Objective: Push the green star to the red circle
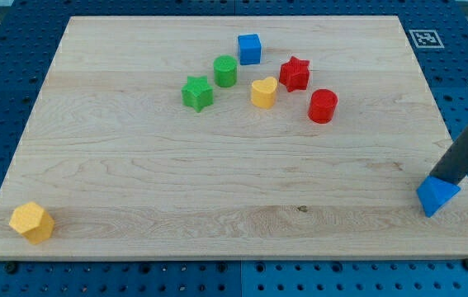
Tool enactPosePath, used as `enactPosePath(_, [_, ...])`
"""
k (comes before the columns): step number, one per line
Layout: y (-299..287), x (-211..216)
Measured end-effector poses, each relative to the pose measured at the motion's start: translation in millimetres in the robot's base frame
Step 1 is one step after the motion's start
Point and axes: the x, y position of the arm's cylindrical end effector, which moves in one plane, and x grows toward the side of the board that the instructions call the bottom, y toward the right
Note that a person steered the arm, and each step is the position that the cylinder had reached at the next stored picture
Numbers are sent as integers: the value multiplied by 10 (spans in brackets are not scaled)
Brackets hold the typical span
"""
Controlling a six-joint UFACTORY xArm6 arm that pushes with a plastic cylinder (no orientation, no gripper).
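Note:
The green star (197, 93) lies in the upper middle of the wooden board (134, 181). The red circle (323, 106), a short red cylinder, stands to its right, with the yellow heart (263, 92) between them. My tip (440, 181) is far off at the view's lower right, touching the top of a blue triangular block (437, 196) near the board's right edge. The rod leans up toward the view's right.
A green cylinder (225, 72) stands just up and right of the green star. A blue cube (249, 49) and a red star (295, 73) lie near the top. A yellow hexagon (32, 221) sits at the lower left corner.

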Motion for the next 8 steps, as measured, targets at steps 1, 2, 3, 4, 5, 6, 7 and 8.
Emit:
enactPosePath(1, [-394, -231])
enactPosePath(2, [-1002, -585])
enactPosePath(3, [-1627, -918])
enactPosePath(4, [-2298, -1001])
enactPosePath(5, [-2961, -835])
enactPosePath(6, [-3758, -1045])
enactPosePath(7, [-3946, -1466])
enactPosePath(8, [-3924, -1468])
